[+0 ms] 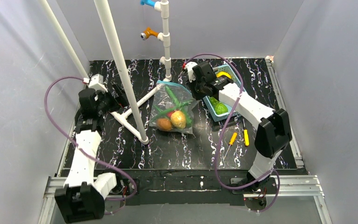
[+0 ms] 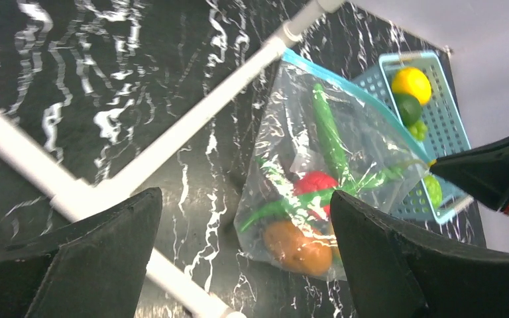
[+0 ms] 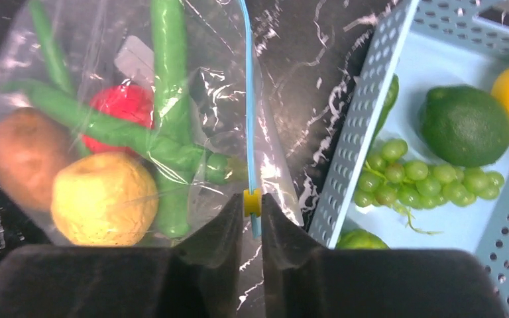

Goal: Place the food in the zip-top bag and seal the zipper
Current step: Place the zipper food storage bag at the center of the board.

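The clear zip-top bag (image 1: 186,103) (image 2: 364,132) (image 3: 106,40) is held up by its mouth mid-table with the food inside it: green pods (image 3: 169,66), a red piece (image 3: 122,106), a brown-orange fruit (image 3: 23,159) (image 2: 296,246) and a yellow-orange fruit (image 3: 104,197). The teal zipper (image 3: 249,99) (image 2: 358,93) runs along the bag's mouth. My right gripper (image 3: 252,202) (image 1: 196,88) is at the strip's end, jaws narrow, pinching its small yellow slider. My left gripper (image 2: 245,218) (image 1: 114,100) stands wide open left of the bag, holding nothing.
A light-blue basket (image 1: 213,109) (image 3: 364,126) right of the bag holds a lemon, a lime and green grapes. A white pipe frame (image 1: 121,60) (image 2: 192,119) stands between my left gripper and the bag. Two yellow-handled screwdrivers (image 1: 232,138) lie front right.
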You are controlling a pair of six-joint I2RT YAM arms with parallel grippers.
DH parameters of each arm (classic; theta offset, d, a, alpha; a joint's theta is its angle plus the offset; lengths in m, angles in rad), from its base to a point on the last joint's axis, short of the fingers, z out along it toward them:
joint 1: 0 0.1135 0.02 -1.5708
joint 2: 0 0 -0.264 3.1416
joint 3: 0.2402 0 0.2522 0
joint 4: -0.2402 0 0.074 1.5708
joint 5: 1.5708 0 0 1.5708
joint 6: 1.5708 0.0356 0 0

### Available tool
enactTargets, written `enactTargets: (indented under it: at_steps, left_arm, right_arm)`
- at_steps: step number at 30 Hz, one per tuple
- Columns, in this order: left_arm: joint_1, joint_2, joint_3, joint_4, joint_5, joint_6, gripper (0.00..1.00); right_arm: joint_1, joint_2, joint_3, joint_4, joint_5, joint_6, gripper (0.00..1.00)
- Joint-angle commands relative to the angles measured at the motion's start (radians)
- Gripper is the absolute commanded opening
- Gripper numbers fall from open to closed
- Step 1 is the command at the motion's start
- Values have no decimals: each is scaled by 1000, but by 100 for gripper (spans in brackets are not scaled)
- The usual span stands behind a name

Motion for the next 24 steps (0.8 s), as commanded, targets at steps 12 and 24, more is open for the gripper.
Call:
enactTargets:
  at_steps: [12,24]
  left_arm:
    - [-1,-357,134,-433,-432,-194,98]
    - [-1,-422,367,-415,-505,-130,98]
  right_arm:
    - [3,-112,66,-229,262,196,57]
    - [7,-767,-198,-79,200,201,98]
